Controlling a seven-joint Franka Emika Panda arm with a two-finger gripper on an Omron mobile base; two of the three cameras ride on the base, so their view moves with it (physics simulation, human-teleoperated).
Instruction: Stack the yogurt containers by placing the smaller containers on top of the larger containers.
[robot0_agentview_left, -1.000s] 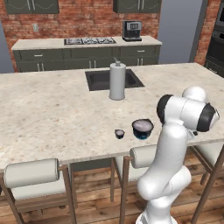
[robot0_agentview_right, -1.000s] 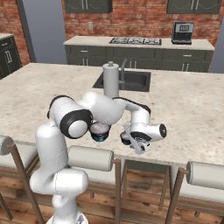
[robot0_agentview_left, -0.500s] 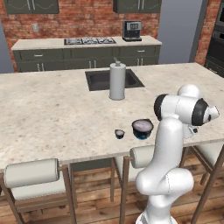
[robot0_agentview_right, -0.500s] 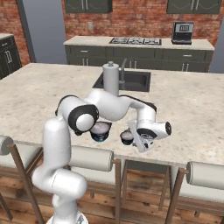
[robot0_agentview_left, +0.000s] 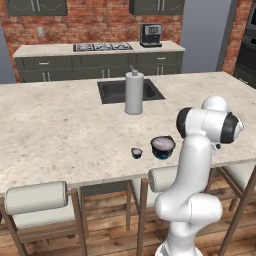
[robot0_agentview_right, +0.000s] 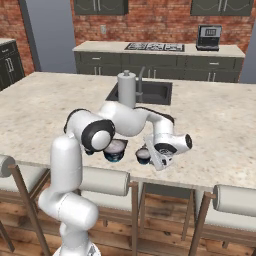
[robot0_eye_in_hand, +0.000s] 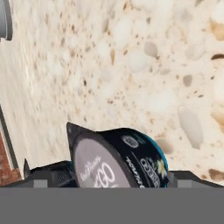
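Observation:
Three yogurt containers stand near the counter's front edge. The widest, with a blue base and pale lid (robot0_agentview_left: 163, 146) (robot0_agentview_right: 115, 150), sits in the middle. To its left stands the tiny cup (robot0_agentview_left: 136, 152). The mid-sized dark cup (robot0_agentview_right: 143, 155) (robot0_eye_in_hand: 118, 159) lies right in front of my gripper (robot0_agentview_right: 157, 161) (robot0_eye_in_hand: 116, 177). The gripper is open, and its two dark fingertips (robot0_eye_in_hand: 48, 177) stand on either side of that cup without pinching it. The cup's pale lid faces the hand camera.
A tall grey cylinder with a knob (robot0_agentview_left: 133, 92) (robot0_agentview_right: 126, 89) stands by the sink (robot0_agentview_left: 115, 90) behind the cups. Padded stools (robot0_agentview_left: 35, 200) (robot0_agentview_right: 102, 180) line the counter's front edge. Bare speckled counter (robot0_eye_in_hand: 131, 65) stretches beyond the cup.
The arm's elbow has swung to the right and the hand has shifted slightly at the mid-sized cup. The cups have not moved and the gripper has stayed open.

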